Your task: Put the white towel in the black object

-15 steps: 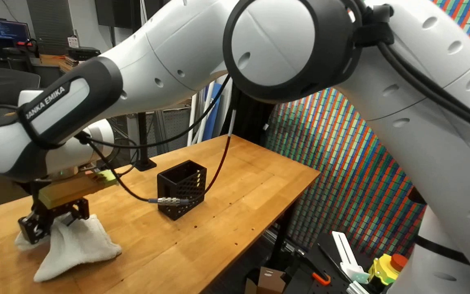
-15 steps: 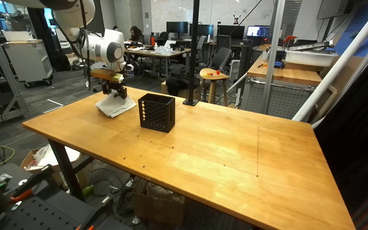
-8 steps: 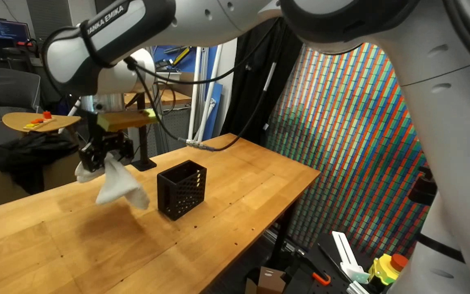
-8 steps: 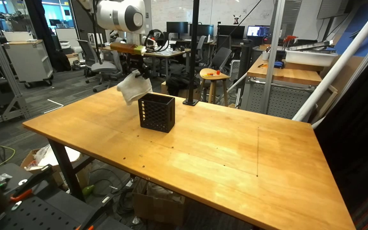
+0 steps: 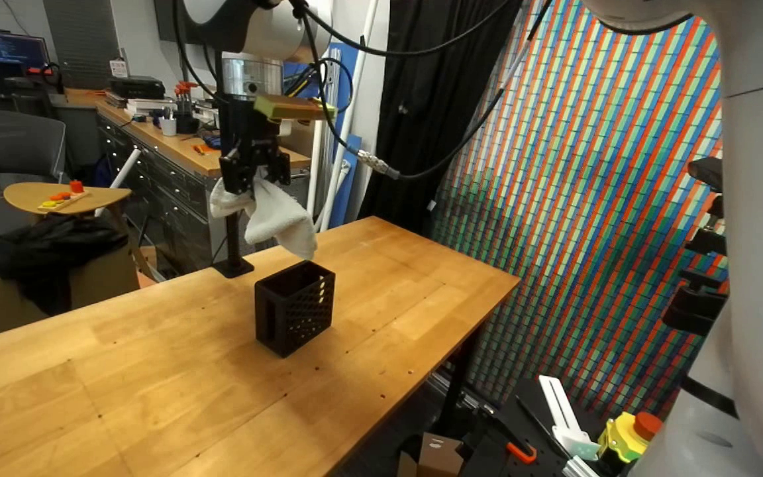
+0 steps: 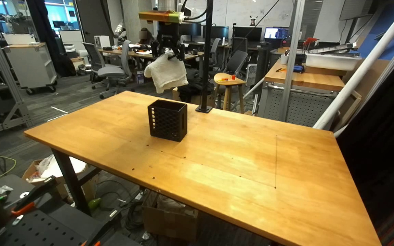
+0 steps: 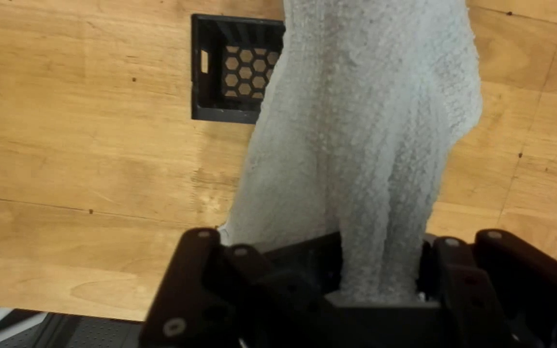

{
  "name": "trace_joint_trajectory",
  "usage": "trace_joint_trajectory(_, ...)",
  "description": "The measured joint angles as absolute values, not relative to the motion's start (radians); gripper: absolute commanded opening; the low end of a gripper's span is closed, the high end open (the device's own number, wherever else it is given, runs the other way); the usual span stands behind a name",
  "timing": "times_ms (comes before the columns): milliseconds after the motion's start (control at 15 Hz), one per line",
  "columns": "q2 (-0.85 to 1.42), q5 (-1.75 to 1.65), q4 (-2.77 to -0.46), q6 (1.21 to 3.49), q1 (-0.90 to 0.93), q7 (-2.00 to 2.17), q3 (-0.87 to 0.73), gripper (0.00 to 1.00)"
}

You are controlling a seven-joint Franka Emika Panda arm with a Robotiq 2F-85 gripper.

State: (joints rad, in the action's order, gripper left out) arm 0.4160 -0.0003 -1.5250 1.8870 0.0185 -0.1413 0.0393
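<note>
My gripper (image 5: 255, 173) is shut on the white towel (image 5: 282, 215) and holds it in the air above the table. The gripper (image 6: 169, 53) and hanging towel (image 6: 168, 73) also show in an exterior view. The black object is an open-topped crate (image 5: 272, 321) with perforated sides, upright on the table in both exterior views (image 6: 168, 123). The towel's lower end hangs above rim height. In the wrist view, the towel (image 7: 370, 121) runs up from between the jaws of the gripper (image 7: 380, 263) and covers the right part of the crate (image 7: 225, 115); the crate's visible inside is empty.
The wooden table (image 6: 238, 191) carries the crate. A black post (image 6: 206, 68) stands at the table's edge near the crate and the gripper. A cable (image 5: 414, 175) hangs from the arm. A stool (image 5: 63, 195) and a workbench (image 5: 169, 146) stand beyond the table.
The towel was lifted off the table in my gripper. Gripper and towel have moved up and across toward the crate. The crate has not moved.
</note>
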Motion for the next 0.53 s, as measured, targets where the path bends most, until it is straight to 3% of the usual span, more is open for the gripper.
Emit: trace_joint_trajectory(533,0.394,0.01,-1.674,1.957,-0.057,-0.306,0.036,0.02)
